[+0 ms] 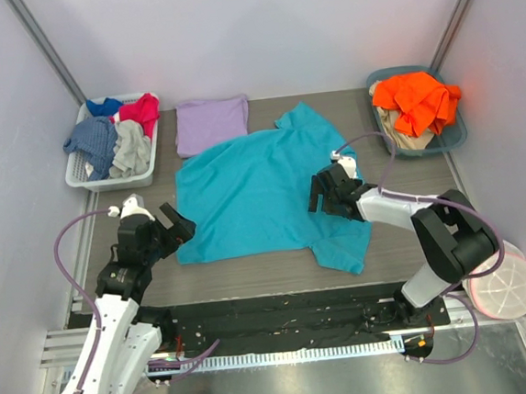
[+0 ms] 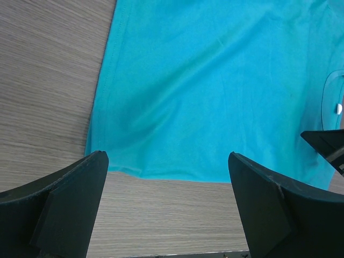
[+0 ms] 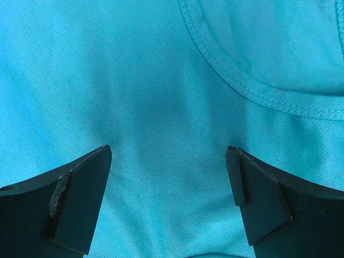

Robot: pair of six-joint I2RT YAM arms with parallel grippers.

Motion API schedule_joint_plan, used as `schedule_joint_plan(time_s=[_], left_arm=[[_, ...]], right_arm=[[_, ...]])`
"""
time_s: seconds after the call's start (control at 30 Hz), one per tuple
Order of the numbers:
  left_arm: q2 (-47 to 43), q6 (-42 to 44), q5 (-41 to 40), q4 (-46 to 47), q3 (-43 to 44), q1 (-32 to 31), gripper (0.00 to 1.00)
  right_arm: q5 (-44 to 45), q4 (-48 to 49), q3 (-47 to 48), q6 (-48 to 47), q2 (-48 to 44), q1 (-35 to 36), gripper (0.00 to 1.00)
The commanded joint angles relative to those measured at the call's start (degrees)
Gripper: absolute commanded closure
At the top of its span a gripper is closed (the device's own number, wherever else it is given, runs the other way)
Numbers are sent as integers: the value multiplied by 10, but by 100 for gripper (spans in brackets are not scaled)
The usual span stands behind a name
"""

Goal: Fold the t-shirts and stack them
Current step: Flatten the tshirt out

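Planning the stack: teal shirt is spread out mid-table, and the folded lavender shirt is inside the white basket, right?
Not inside: the top view shows the folded lavender shirt on the table beside the white basket. The teal shirt is spread out mid-table.

Looks like a robot lab cell to me: plain white panels (image 1: 258, 31) on metal posts (image 1: 47, 50) box in my wood-grain desk (image 1: 252, 276), my left arm (image 1: 116, 311) and right arm (image 1: 442, 237) are bolted to a black rail (image 1: 283, 322), purple cables (image 1: 59, 256) everywhere.

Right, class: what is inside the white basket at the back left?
The white basket holds a red garment, blue garments and a grey garment, heaped. Its floor and anything beneath is covered.
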Motion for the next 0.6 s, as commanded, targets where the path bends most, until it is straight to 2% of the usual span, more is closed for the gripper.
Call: schedule_joint_plan(time_s=[0.0, 0.37, 0.57], left_arm=[[0, -3, -11, 4, 2, -1, 0], [3, -8, -19, 2, 3, -2, 0], [19, -8, -23, 11, 5, -2, 0]], right_arm=[[-10, -57, -66, 68, -29, 1, 3], [-6, -141, -152, 135, -163, 4, 3], [10, -183, -170, 152, -243, 5, 1]])
